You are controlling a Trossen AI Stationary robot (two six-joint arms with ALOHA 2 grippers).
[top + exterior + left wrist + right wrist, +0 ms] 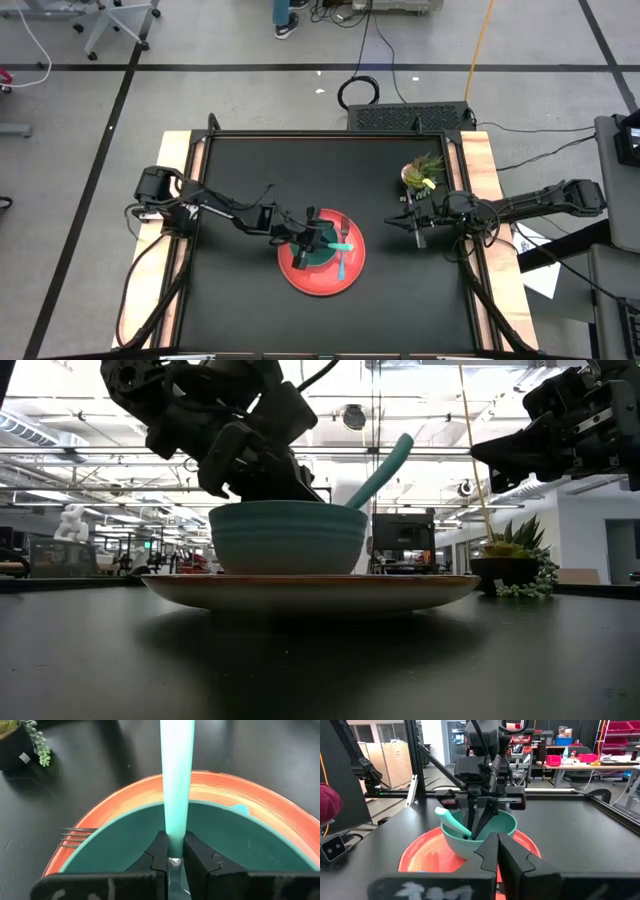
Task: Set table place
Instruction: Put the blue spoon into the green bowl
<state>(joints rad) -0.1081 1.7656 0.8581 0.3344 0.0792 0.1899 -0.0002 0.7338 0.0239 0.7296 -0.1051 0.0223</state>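
Note:
A red plate (320, 282) lies on the black table (240, 300), and a teal bowl (288, 540) stands on the plate's middle. My left gripper (174, 862) reaches into the bowl from the table's left and is shut on the mint-handled spoon (176, 780). The spoon's handle (382, 468) slants up over the rim toward the right. The blue-handled fork (342, 262) lies on the plate to the right of the bowl, its tines (75, 837) on the far part of the rim. My right gripper (497, 851) hovers shut right of the plate, holding nothing. My left gripper pinches the spoon between its two fingers at the lower end of the mint handle (175, 847), where the metal neck begins. The fingers (479, 822) slant down into the bowl from the table's left. The spoon is tilted; its bowl end is hidden by the fingers.
A small potted green plant (422, 172) stands near the table's far right corner, just beyond my right gripper (415, 225). Bare black tabletop lies left of, in front of and behind the plate. Light wooden strips (478, 180) line the left and right sides.

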